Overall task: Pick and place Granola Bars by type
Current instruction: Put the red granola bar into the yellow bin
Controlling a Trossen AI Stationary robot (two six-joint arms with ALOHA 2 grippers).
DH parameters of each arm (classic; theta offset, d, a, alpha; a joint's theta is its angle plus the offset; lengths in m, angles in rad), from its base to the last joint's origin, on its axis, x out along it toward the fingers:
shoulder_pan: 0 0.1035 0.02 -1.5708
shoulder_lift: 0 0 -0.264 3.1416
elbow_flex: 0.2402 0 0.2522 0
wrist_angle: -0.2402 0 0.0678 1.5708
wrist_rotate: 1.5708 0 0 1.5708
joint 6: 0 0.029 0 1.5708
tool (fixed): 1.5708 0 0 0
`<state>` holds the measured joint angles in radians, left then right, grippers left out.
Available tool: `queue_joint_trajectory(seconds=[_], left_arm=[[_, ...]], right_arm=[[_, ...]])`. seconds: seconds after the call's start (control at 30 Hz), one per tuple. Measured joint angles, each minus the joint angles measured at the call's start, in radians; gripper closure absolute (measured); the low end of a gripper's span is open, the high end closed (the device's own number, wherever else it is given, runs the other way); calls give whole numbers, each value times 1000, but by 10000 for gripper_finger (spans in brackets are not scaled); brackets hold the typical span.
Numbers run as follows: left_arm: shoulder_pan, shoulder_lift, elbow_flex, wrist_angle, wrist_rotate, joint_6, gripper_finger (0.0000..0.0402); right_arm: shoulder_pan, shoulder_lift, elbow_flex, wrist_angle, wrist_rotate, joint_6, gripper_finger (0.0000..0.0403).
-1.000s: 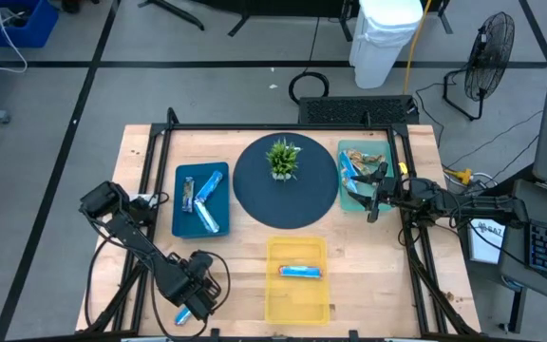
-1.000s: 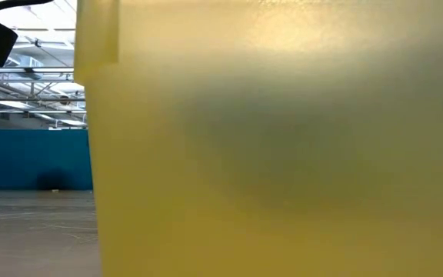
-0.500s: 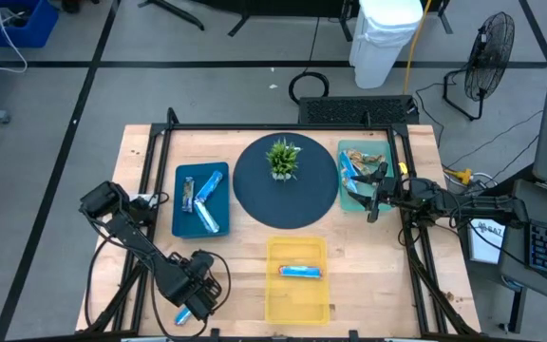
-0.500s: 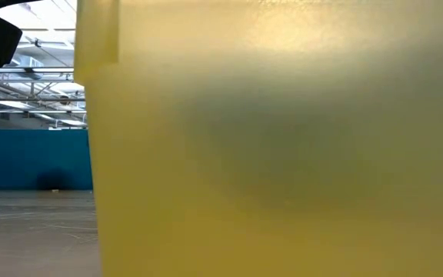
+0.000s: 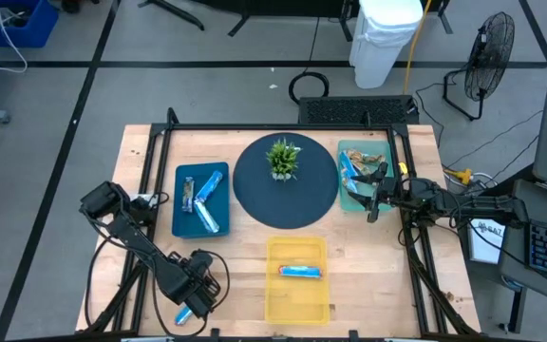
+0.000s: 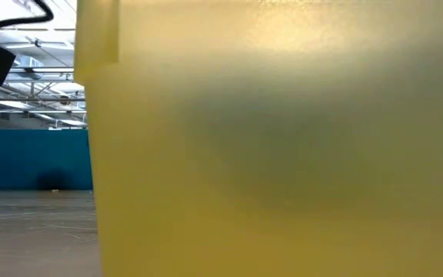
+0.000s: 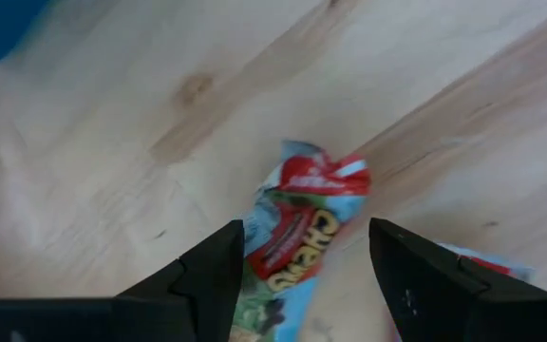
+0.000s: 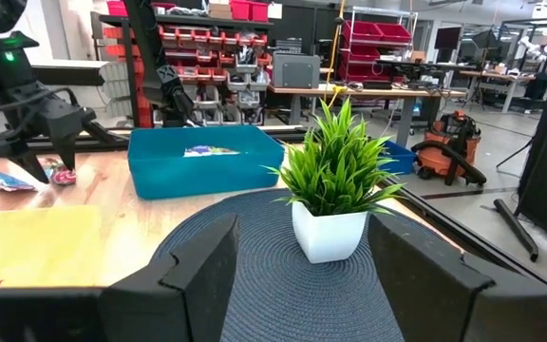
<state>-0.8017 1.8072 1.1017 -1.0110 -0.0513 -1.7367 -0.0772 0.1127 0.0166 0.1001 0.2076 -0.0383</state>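
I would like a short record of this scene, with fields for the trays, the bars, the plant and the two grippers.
blue tray: left of the round mat, holds blue-wrapped bars
yellow tray: near the table's front edge, holds one blue bar
teal tray: right of the mat, holds mixed bars
plant: white pot, on the round dark mat
left gripper: low at the table's front left, fingers on either side of a blue and red bar lying on the wood
right gripper: open, empty, at the teal tray
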Motion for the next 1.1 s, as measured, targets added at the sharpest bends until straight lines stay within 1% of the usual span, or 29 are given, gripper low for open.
queue_joint_trajectory(seconds=[0.23, 1.1], left_arm=[[0, 0, -12, 16, 10, 8, 179], [0, 0, -12, 21, -3, 4, 174]], right_arm=[[0, 0, 0, 0, 0, 0, 177], [0, 0, 0, 0, 0, 0, 177]])
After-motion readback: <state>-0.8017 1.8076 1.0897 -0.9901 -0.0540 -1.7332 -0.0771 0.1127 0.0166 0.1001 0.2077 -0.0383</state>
